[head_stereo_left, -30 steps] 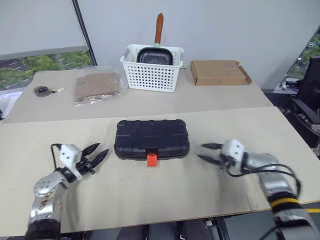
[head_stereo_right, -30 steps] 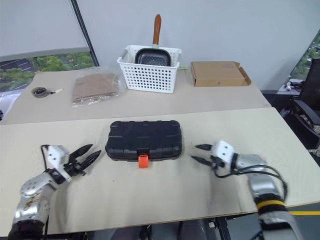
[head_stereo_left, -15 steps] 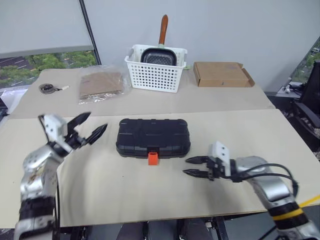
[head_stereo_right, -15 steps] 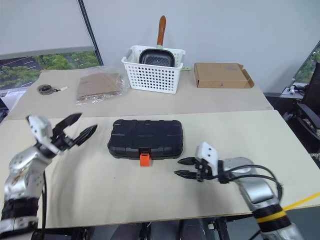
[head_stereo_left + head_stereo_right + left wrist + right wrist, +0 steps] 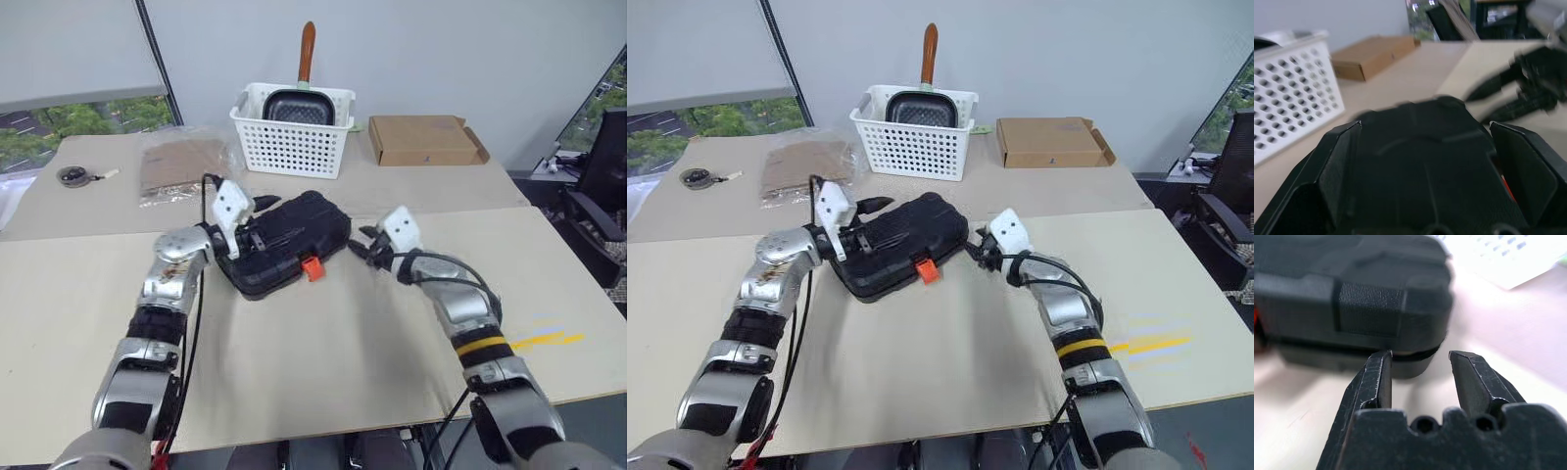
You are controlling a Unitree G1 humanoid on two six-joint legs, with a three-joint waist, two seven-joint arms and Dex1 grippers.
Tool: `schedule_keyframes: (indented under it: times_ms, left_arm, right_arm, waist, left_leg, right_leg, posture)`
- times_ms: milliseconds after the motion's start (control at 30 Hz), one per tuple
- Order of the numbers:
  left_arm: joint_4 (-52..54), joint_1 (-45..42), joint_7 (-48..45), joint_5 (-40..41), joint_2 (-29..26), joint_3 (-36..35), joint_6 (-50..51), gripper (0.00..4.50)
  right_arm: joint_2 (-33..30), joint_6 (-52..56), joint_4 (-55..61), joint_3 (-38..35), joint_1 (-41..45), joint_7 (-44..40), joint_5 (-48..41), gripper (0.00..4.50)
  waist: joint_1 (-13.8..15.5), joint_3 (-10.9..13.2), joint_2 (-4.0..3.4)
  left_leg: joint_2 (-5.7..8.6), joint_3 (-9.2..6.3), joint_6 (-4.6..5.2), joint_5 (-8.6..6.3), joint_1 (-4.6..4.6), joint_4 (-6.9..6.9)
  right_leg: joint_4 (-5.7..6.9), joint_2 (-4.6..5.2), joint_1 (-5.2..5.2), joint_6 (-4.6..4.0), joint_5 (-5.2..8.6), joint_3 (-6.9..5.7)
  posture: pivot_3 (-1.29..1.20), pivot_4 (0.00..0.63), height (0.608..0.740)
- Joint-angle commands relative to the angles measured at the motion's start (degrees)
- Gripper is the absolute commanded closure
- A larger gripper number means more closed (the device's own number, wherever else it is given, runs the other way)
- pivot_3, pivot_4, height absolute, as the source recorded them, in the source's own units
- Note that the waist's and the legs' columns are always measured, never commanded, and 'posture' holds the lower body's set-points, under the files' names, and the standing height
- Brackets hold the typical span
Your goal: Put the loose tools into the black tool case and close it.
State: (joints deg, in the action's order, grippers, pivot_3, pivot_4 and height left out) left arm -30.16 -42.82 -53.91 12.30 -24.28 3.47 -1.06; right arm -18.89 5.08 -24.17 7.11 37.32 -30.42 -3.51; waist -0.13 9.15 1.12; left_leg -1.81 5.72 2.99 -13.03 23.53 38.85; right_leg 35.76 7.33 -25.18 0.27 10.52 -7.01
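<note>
The black tool case (image 5: pixel 289 240) lies closed on the near table, turned askew, its orange latch (image 5: pixel 312 267) facing front right. My left gripper (image 5: pixel 257 221) is open wide at the case's left end, one finger over the lid and one at its back side. In the left wrist view the case (image 5: pixel 1425 161) sits between the fingers (image 5: pixel 1339 166). My right gripper (image 5: pixel 361 245) is open at the case's right end. Its fingertips (image 5: pixel 1378 377) stop just short of the case's corner (image 5: pixel 1371 313). The loose tools are out of view.
On the far table a white slotted basket (image 5: pixel 294 147) holds a dark pan with a brown handle (image 5: pixel 307 47). A cardboard box (image 5: pixel 426 140) lies to its right, a clear bag (image 5: pixel 181 166) and a small round object (image 5: pixel 73 176) to its left. An office chair (image 5: pixel 600 186) stands at the right.
Both grippers have come inward from the table's sides to the ends of the case, and the left one has opened wider. The case now lies turned, with its right end farther away.
</note>
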Motion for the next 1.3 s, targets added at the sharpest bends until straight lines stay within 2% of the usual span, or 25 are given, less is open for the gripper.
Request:
schedule_keyframes:
  times_ms: [33, 167, 300, 333, 400, 467, 500, 633, 800, 1000, 1133, 1233, 1300]
  left_arm:
    - [-2.1, -2.4, 2.6, -4.2, 0.3, 1.8, 1.4, 0.03]
    - [-3.3, -1.5, 7.0, -7.5, 2.0, 3.4, 5.5, 0.03]
    - [-1.7, 0.5, 9.9, -8.6, 3.6, 4.2, 10.6, 0.03]
    - [-1.0, 1.0, 10.3, -8.6, 4.0, 4.3, 12.0, 0.01]
    - [0.6, 2.3, 10.6, -9.0, 4.2, 5.0, 13.7, 0.00]
    - [2.1, 3.4, 11.1, -9.4, 4.3, 5.3, 15.5, 0.00]
    - [2.7, 3.8, 11.2, -9.5, 4.4, 5.4, 16.3, 0.00]
    - [4.1, 4.2, 12.2, -9.3, 4.7, 4.8, 17.9, 0.00]
    - [4.6, 4.2, 12.9, -9.3, 5.0, 4.5, 18.7, 0.00]
    - [5.1, 4.4, 13.3, -9.2, 4.8, 4.2, 19.2, 0.00]
    - [4.8, 4.3, 13.4, -9.2, 4.5, 4.0, 19.0, 0.00]
    - [4.4, 4.3, 13.4, -9.3, 4.4, 4.0, 18.8, 0.00]
    - [4.4, 4.3, 13.4, -9.3, 4.5, 4.0, 18.8, 0.00]
  right_arm:
    - [-0.5, -0.6, 4.3, -2.5, -1.9, -0.2, -1.4, 2.30]
    - [-1.7, 11.2, 20.5, -1.2, -10.2, -3.2, -4.6, 2.30]
    - [-0.4, 23.7, 34.5, 2.1, -16.1, -2.1, -6.1, 2.30]
    - [-0.1, 25.4, 35.8, 3.0, -16.5, -1.6, -5.6, 2.05]
    - [1.5, 28.4, 36.8, 3.8, -16.7, 0.4, -4.7, 1.54]
    - [2.9, 30.6, 36.4, 5.1, -16.1, 2.0, -3.6, 0.82]
    - [3.3, 31.8, 36.2, 5.6, -15.8, 2.4, -3.3, 0.82]
    - [4.1, 33.5, 35.2, 6.1, -15.2, 3.7, -2.9, 0.82]
    - [5.7, 31.9, 32.1, 6.1, -13.5, 4.7, -2.1, 0.82]
    - [7.6, 31.9, 29.5, 7.0, -11.5, 5.2, -1.4, 0.82]
    - [8.1, 32.0, 29.9, 7.3, -11.6, 5.2, -1.3, 1.83]
    - [8.1, 32.2, 30.4, 8.0, -11.8, 5.1, -1.1, 2.91]
    - [8.3, 31.4, 30.9, 8.0, -12.1, 5.7, -0.6, 3.28]
  waist:
    - [-0.1, 0.0, 0.00]
    - [0.2, 0.0, -0.01]
    - [0.2, -0.1, -0.10]
    - [0.2, -0.1, -0.15]
    - [0.2, -0.1, -0.22]
    - [0.2, -0.2, -0.23]
    - [0.2, -0.2, -0.24]
    - [0.5, -0.3, -0.29]
    - [0.8, -0.4, -0.29]
    - [0.8, -0.4, -0.29]
    - [0.8, -0.4, -0.29]
    - [0.8, -0.4, -0.29]
    - [0.8, -0.4, -0.29]
  left_leg:
    - [0.00, 0.00, 0.02, -0.01, 0.00, 0.00]
    - [0.03, -0.07, 0.17, -0.11, 0.05, 0.03]
    - [0.03, -0.12, 0.23, -0.18, -0.01, 0.11]
    - [0.03, -0.13, 0.23, -0.18, -0.05, 0.12]
    - [-0.02, -0.15, 0.20, -0.17, -0.24, 0.12]
    - [-0.09, -0.18, 0.03, -0.22, -0.40, 0.12]
    - [-0.11, -0.22, -0.29, -0.38, -0.45, 0.12]
    - [-0.11, -0.24, -0.34, -0.36, -0.49, 0.14]
    - [-0.06, -0.22, 0.10, -0.11, -0.43, 0.14]
    - [-0.06, -0.23, 0.11, -0.11, -0.37, 0.14]
    - [-0.06, -0.23, 0.10, -0.11, -0.36, 0.13]
    - [-0.07, -0.24, 0.10, -0.11, -0.34, 0.13]
    - [-0.08, -0.24, 0.10, -0.11, -0.33, 0.13]
  right_leg:
    - [0.00, 0.00, 0.00, 0.00, 0.00, 0.01]
    - [-0.01, 0.05, 0.09, 0.04, 0.02, 0.02]
    - [-0.14, 0.12, 0.11, 0.08, 0.05, 0.10]
    - [-0.18, 0.13, 0.13, 0.08, 0.05, 0.11]
    - [-0.22, 0.12, 0.23, 0.10, 0.07, 0.09]
    - [-0.21, 0.11, 0.35, 0.10, 0.07, 0.01]
    - [-0.20, 0.11, 0.40, 0.10, 0.07, -0.02]
    - [-0.11, 0.11, 0.42, 0.10, 0.07, -0.02]
    - [-0.13, 0.11, 0.41, 0.08, 0.08, 0.01]
    - [-0.14, 0.11, 0.36, 0.06, 0.09, 0.00]
    - [-0.14, 0.11, 0.34, 0.06, 0.10, 0.00]
    - [-0.14, 0.11, 0.31, 0.06, 0.10, 0.00]
    - [-0.14, 0.11, 0.30, 0.06, 0.10, 0.00]
  posture:
    - [0.00, 0.150, 0.700]
    - [0.00, 0.150, 0.700]
    - [0.00, 0.150, 0.700]
    - [0.00, 0.150, 0.700]
    - [0.00, 0.150, 0.700]
    - [0.00, 0.150, 0.700]
    - [0.00, 0.150, 0.700]
    - [0.00, 0.150, 0.700]
    - [0.00, 0.150, 0.700]
    - [0.00, 0.150, 0.700]
    - [0.00, 0.150, 0.700]
    - [0.00, 0.150, 0.700]
    - [0.00, 0.150, 0.700]
